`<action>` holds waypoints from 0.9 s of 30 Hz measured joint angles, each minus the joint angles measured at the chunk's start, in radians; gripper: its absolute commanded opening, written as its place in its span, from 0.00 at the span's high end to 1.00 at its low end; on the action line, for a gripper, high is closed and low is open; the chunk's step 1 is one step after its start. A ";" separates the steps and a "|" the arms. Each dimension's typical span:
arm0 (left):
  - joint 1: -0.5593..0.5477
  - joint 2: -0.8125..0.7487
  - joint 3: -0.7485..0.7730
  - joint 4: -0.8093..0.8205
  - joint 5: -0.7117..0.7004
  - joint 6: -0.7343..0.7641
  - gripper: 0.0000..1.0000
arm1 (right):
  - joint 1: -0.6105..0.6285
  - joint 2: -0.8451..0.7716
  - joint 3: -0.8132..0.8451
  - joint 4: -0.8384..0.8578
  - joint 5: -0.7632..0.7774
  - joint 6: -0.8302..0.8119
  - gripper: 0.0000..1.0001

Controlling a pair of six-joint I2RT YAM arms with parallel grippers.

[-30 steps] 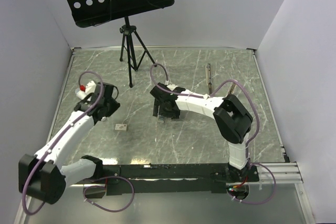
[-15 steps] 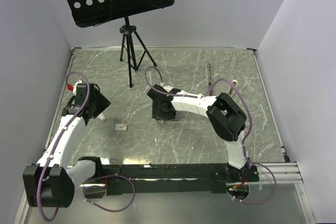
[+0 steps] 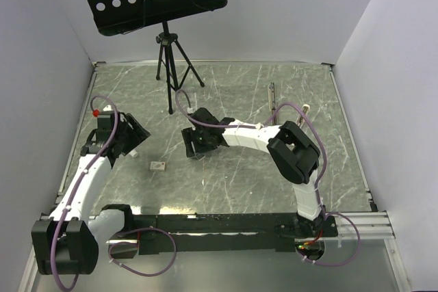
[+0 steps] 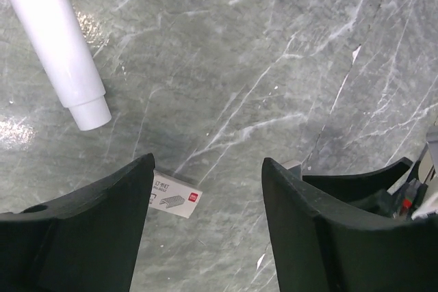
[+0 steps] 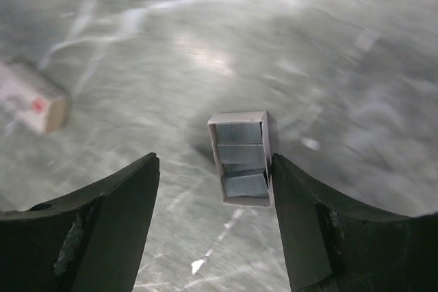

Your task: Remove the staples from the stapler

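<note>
The stapler [image 3: 272, 100] lies slim and straight at the far right of the table, right beside my right arm. A small open white tray [image 5: 239, 166] holds short grey staples [image 5: 239, 143] in strips. It lies on the table just ahead of my open right gripper [image 5: 213, 158], nearer its right finger. In the top view my right gripper [image 3: 192, 150] hangs over that spot at mid-table and hides the tray. My left gripper [image 3: 137, 135] is open and empty at the left, above bare table [image 4: 205, 162].
A small tan staple box with a pale printed face [image 3: 158, 166] lies between the grippers; it also shows in the left wrist view [image 4: 175, 196] and the right wrist view [image 5: 33, 104]. A black tripod music stand [image 3: 168, 59] stands at the back. A white tube [image 4: 58, 39] shows in the left wrist view.
My right gripper has moved left across the table. My left arm has barely moved, only turned slightly.
</note>
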State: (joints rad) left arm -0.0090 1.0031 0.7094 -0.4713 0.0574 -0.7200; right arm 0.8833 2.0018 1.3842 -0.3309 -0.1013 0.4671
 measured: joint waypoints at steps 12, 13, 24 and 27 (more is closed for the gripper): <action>0.003 0.068 0.013 -0.068 -0.016 -0.061 0.41 | 0.011 -0.035 -0.092 0.120 -0.063 -0.207 0.20; 0.003 0.083 0.022 -0.089 -0.029 -0.069 0.41 | 0.012 -0.036 -0.092 0.120 -0.047 -0.220 0.20; 0.004 0.149 0.028 -0.181 -0.100 -0.185 0.52 | 0.043 -0.036 -0.089 0.113 0.025 -0.277 0.29; 0.004 0.171 0.026 -0.188 -0.098 -0.220 0.56 | 0.054 -0.036 -0.089 0.113 0.049 -0.283 0.30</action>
State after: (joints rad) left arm -0.0051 1.1744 0.7357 -0.6594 -0.0402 -0.9405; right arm 0.9371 1.9659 1.2949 -0.2176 -0.0525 0.1844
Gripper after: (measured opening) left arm 0.472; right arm 0.710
